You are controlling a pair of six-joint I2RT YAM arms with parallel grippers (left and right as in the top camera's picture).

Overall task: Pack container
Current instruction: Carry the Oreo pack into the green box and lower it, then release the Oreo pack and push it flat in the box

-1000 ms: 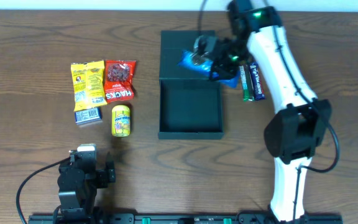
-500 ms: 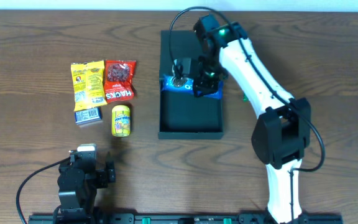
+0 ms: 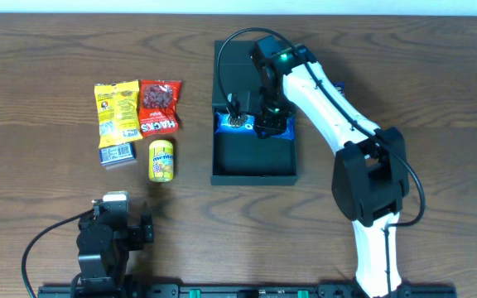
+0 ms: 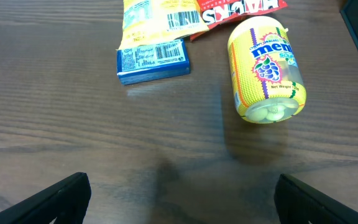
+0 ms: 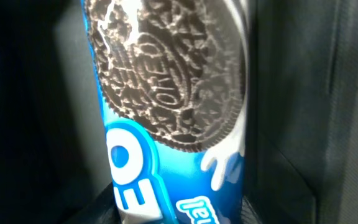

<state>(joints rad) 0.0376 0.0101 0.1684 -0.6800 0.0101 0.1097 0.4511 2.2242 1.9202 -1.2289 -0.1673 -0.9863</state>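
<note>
The dark green-black container (image 3: 253, 161) lies open at the table's middle, its flap lid (image 3: 234, 62) folded back. My right gripper (image 3: 259, 122) is shut on a blue Oreo packet (image 3: 226, 124) and holds it across the box's far end, inside the walls. The right wrist view shows the packet (image 5: 166, 112) filling the frame between the fingers, dark box walls (image 5: 309, 112) around it. My left gripper (image 4: 179, 199) is open and empty, low over bare table near the front left, below a yellow Mentos tub (image 4: 266, 68).
Left of the box lie a yellow snack bag (image 3: 116, 112), a red Hacks bag (image 3: 159, 106), a small blue packet (image 3: 117, 153) and the Mentos tub (image 3: 161, 160). A dark wrapper edge (image 3: 338, 85) shows right of the box behind my right arm.
My right gripper carried the Oreo packet left from over the lid's right edge and down into the box's far end. The left arm has not moved.
</note>
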